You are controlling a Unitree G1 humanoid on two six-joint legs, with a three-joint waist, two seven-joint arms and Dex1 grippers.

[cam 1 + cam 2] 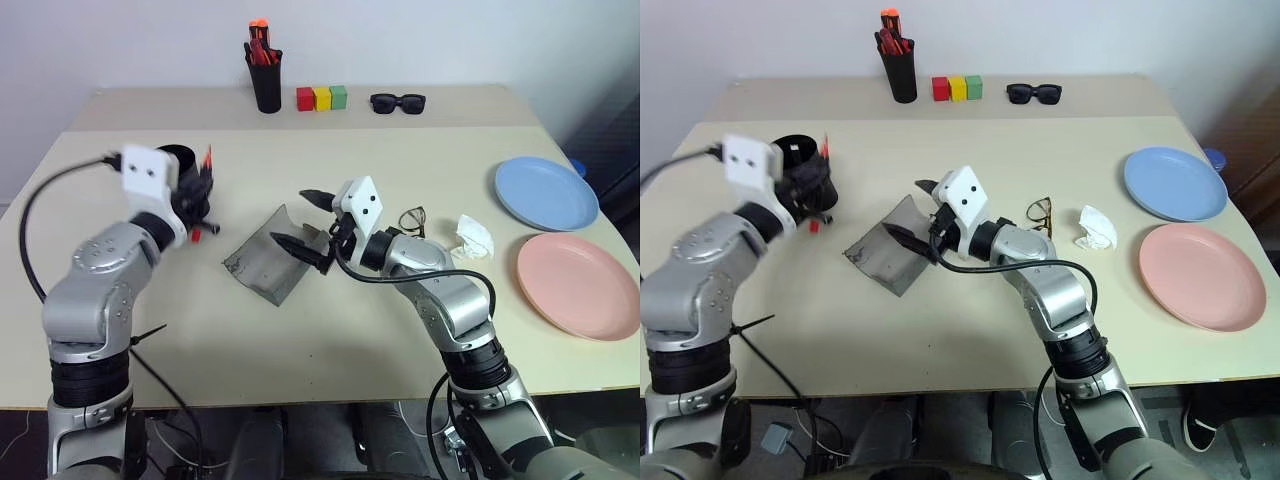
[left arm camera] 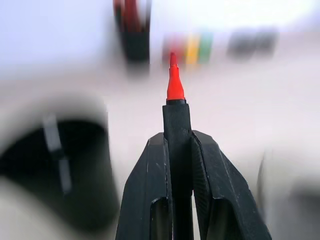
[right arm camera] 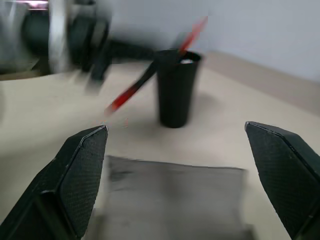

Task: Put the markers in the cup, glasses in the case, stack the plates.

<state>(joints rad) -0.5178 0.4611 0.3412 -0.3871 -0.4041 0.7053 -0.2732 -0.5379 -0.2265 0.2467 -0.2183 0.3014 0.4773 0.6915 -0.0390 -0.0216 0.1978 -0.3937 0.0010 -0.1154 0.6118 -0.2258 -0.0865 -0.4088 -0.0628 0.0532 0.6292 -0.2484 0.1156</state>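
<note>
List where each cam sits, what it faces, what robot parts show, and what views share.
Head stereo pair: looks forward and down at the table; both arms show.
Left wrist: looks along the left gripper, jaws shut on the red marker, beside the cup.
Right wrist: looks past the open right gripper over the case.
Shared: cup and red marker.

Glasses [image 1: 412, 219] between case [image 1: 268, 254] and plates [image 1: 545, 192].
</note>
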